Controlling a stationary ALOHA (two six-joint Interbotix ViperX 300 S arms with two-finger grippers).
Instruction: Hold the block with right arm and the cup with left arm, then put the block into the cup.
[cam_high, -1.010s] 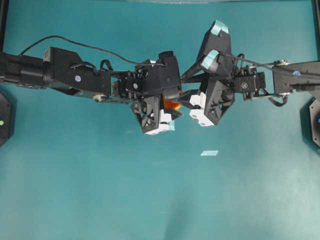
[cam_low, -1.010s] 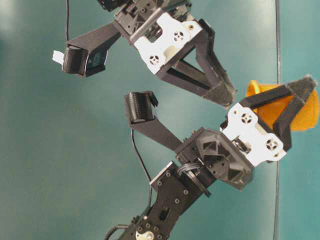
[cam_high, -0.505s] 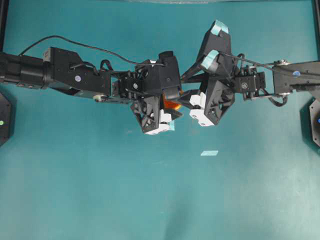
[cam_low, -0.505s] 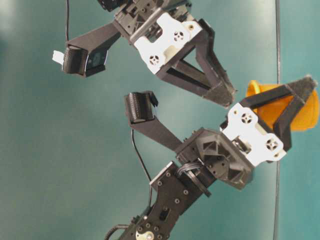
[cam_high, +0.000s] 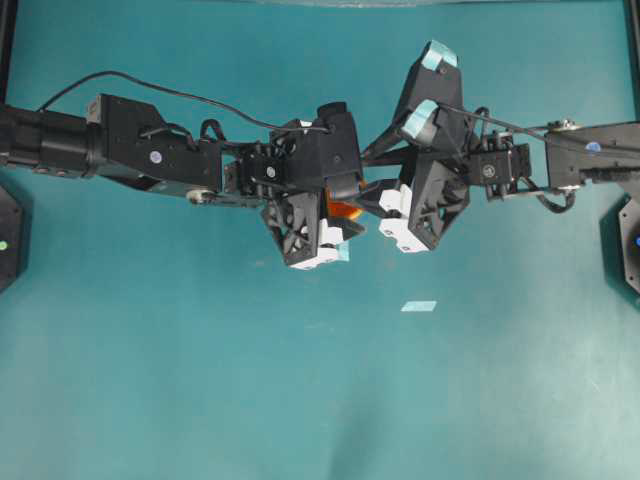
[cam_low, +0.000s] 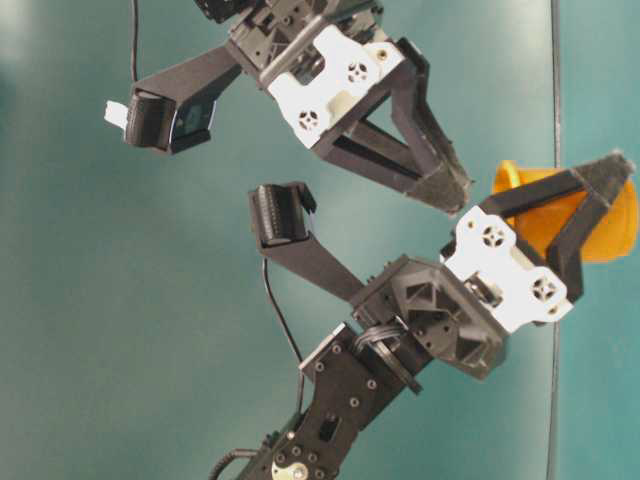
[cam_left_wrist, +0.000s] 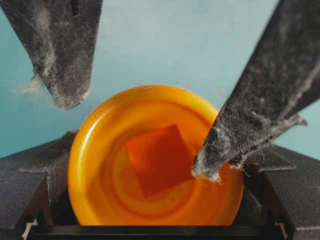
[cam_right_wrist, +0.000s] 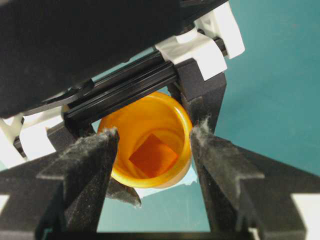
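Observation:
The yellow cup hangs above the table, and my left gripper is shut on it, one black finger pressed to each side. The orange block lies inside the cup and shows as a darker square in the left wrist view. My right gripper is open at the cup's mouth, with one felt-padded finger on each side of the rim and nothing held. From overhead only a sliver of the cup shows between the two gripper heads. At table level the cup sits between the left fingers.
A small pale strip of tape lies on the teal table, in front of the grippers. Both arms meet at mid-table; the left arm comes from the left edge and the teal-patched right arm from the right.

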